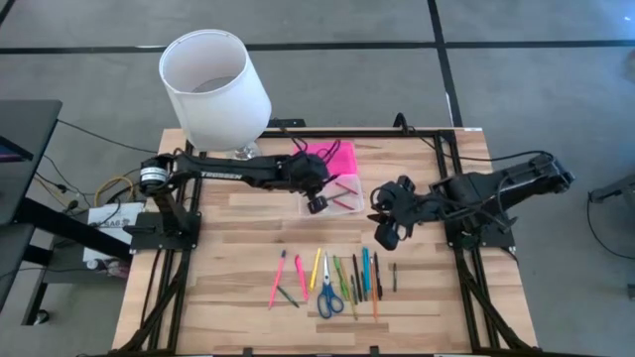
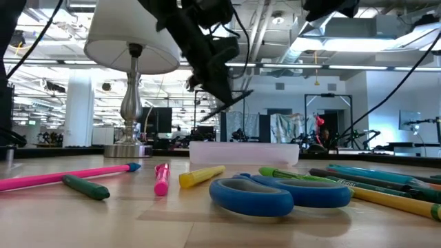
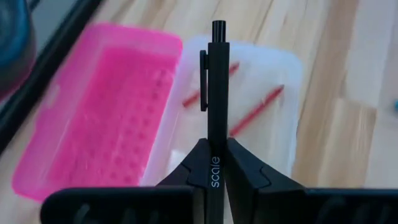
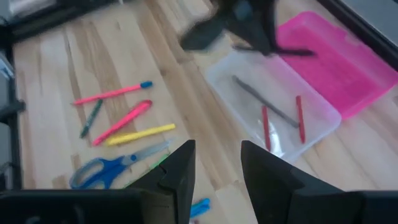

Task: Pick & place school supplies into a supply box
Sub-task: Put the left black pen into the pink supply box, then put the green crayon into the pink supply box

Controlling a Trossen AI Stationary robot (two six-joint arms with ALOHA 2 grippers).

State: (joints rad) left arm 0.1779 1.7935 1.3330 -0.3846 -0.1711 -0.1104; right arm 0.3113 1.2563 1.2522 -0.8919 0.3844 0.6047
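The left gripper (image 3: 211,163), center frame, is clenched on a black pen (image 3: 217,93) over the supply box (image 3: 261,87); light, stiff, slippery, best pinched mid-barrel. The right gripper (image 4: 216,163) waits with fingers apart.

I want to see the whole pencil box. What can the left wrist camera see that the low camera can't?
Only the left wrist view shows the open pink lid and two red pens lying in the clear base. Only the low view shows the blue scissors, the lamp and loose markers. Both show the base and the left tool shut on a black pen.
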